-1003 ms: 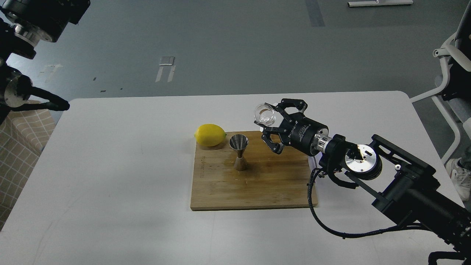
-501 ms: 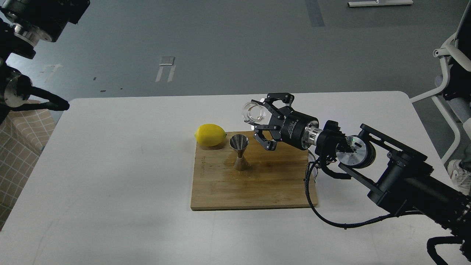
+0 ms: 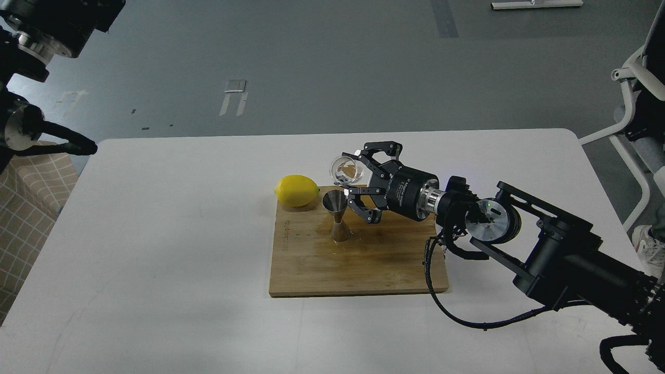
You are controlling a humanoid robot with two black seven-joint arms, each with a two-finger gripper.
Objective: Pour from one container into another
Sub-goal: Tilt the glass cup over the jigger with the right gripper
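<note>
The clear glass tumbler hangs tipped on its side, mouth turned left, just above the upper rim of the steel jigger. My right gripper is shut on the tumbler, reaching in from the right. The jigger stands upright on the wooden cutting board, larger cone uppermost. Whether anything flows from the glass is too small to tell. My left arm sits at the far left edge, away from the board, and its fingers cannot be told apart.
A yellow lemon lies on the board's back left corner, close to the jigger. The board rests on a white table. A chair stands off the table's right side.
My right gripper has carried the tumbler left, from beside the jigger to just over its rim, tipping it further. The left arm has not moved.
</note>
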